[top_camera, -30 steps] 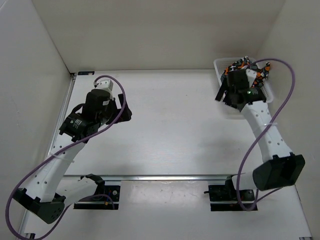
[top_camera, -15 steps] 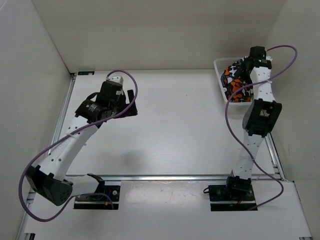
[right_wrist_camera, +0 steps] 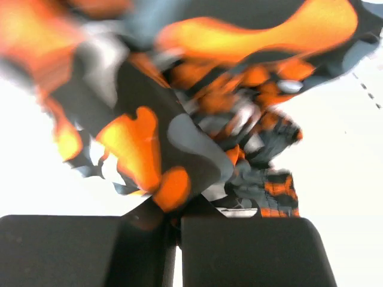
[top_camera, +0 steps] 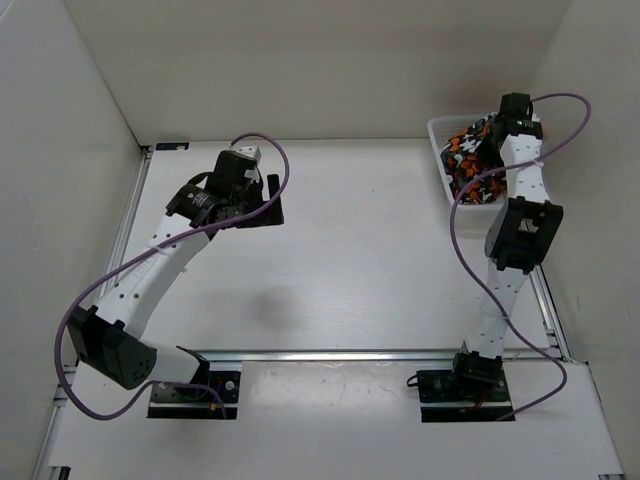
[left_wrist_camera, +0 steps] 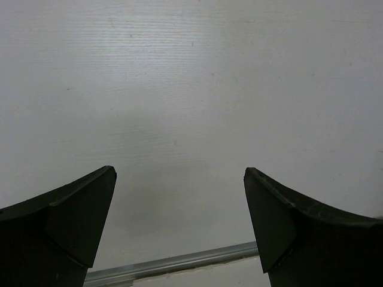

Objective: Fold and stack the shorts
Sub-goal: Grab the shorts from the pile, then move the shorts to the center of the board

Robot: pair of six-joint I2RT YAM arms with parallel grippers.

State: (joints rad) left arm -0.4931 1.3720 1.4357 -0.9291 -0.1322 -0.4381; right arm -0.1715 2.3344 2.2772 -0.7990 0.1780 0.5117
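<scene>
shorts (top_camera: pixel 466 152) are bunched up in the white mesh basket (top_camera: pixel 437 128) at the far right corner of the table (top_camera: pixel 360 250), nothing folded or stacked yet. Right wrist view shows the camo cloth filling most of the frame, hanging loose and crumpled, with a fold running down into the seam between the right gripper's (right_wrist_camera: pixel 173 251) two fingers. Jaws are pressed nearly together on that fold, so I read it as a pinch grip on the shorts, taken from above so the cloth can be drawn up out of the basket. Top view agrees: right arm stands tall and reaches over the basket with its wrist right above the heap. Left gripper (left_wrist_camera: pixel 179 221) hangs over bare table on the left side, well apart from the basket, jaws spread wide and nothing between them. My guess is it's parked there to take a corner once the cloth comes across, since spreading and folding needs both hands on an open patch of table. Count: one basket, two arms, one grip in use. Number of shorts I can't tell; it's one tangled mass of print, and the wrist view shows a second crumpled lump below the held piece that could be the same garment or another. Main risk: a pinch on a tangle drags up more than one layer.
</scene>
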